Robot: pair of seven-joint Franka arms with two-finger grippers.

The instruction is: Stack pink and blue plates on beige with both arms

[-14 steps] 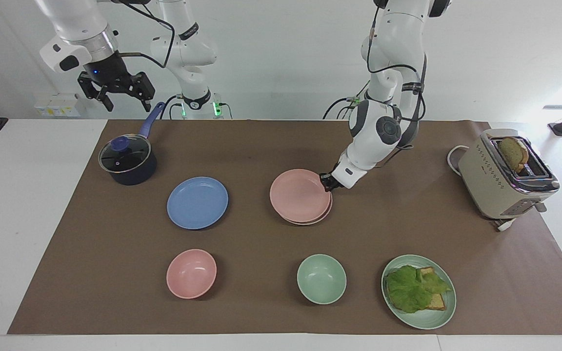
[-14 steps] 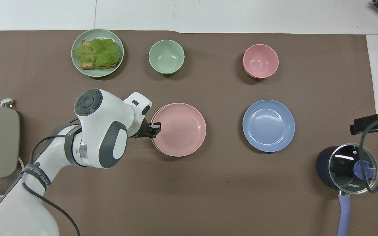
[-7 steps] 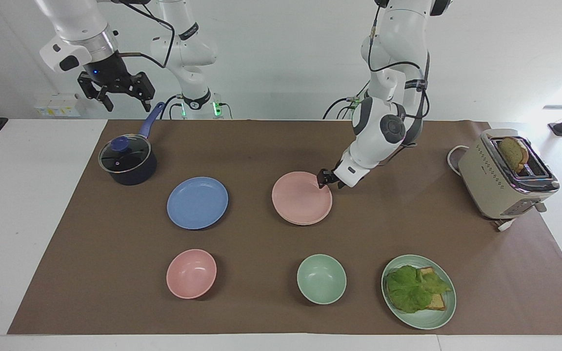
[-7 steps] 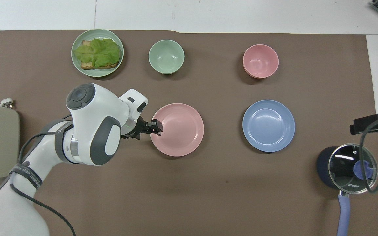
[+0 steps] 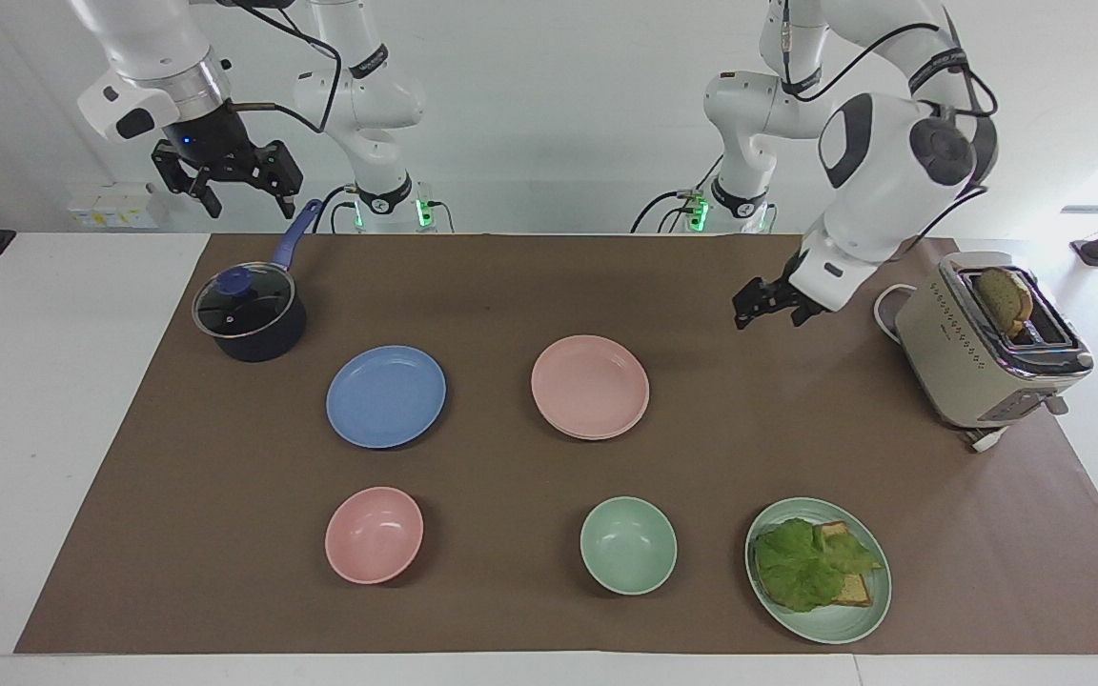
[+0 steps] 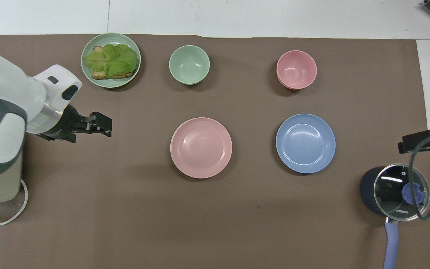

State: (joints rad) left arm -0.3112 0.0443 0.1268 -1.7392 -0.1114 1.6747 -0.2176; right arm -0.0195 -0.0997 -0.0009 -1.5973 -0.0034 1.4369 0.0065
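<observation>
The pink plate [image 5: 590, 386] [image 6: 201, 147] lies mid-table on top of the beige plate [image 5: 600, 436]; none of the beige rim shows under its edge. The blue plate [image 5: 385, 395] [image 6: 305, 143] lies flat beside them, toward the right arm's end. My left gripper [image 5: 766, 319] [image 6: 106, 125] hangs open and empty over bare mat between the pink plate and the toaster. My right gripper [image 5: 252, 205] waits open and empty, high up near the pot.
A dark pot with a glass lid [image 5: 249, 314] [image 6: 394, 190] stands nearer the robots than the blue plate. A beige toaster [image 5: 987, 343] holds bread at the left arm's end. A pink bowl [image 5: 374, 534], a green bowl [image 5: 628, 545] and a green plate [image 5: 854, 619] with lettuce toast line the farther edge.
My left gripper opened and let go of the pink plate's rim. The plate settled flat on the beige one. The gripper then lifted away toward the toaster. The right arm stayed put.
</observation>
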